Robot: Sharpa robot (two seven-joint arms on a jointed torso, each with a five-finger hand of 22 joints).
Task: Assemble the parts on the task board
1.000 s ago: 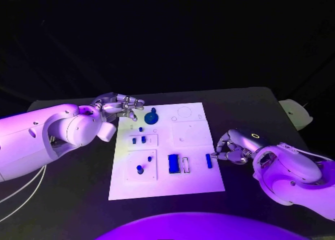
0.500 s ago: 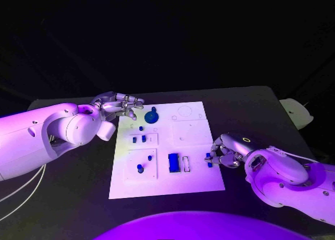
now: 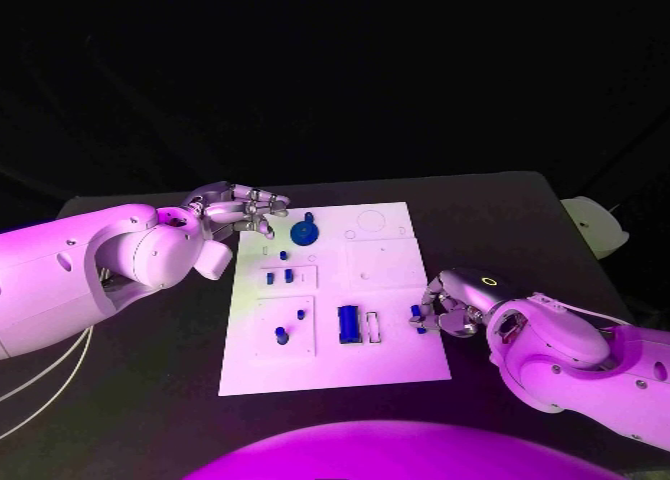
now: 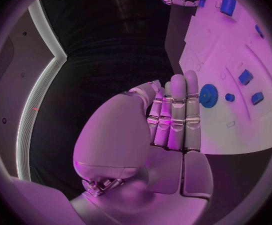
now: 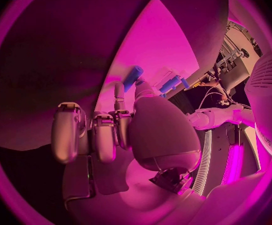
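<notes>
1. About to pinch a small blue peg [image 3: 417,319] at the right edge of the white task board [image 3: 386,355]: right hand [image 3: 453,303], with fingertips around the piece but not yet closed on it, peg lying flat on the board
2. Seen from the right wrist view: same blue peg [image 5: 133,76] poking out past the fingers [image 5: 119,97], board surface just beyond it
3. Judged as the step in hand: grasping this peg to pick it up from the board; which slot is meant cannot be told
4. For doing it well: keep the peg square to the board, come down slowly over the hole, let go only once the piece sits without leaning; avoid brushing the larger blue block [image 3: 347,325] and the narrow slot beside it, both just left of the hand
5. Near the board's far left corner, off its edge: left hand [image 3: 237,211], fingers drawn together and curled in, nothing visibly held
6. Just beside that hand's fingertips, on the board: round blue gear [image 3: 302,236], also plain in the left wrist view [image 4: 208,95], close to the fingers [image 4: 185,107] but contact not clear
7. Elsewhere on the board: several small blue parts [image 3: 283,275] in the left column, well apart from both hands
</notes>
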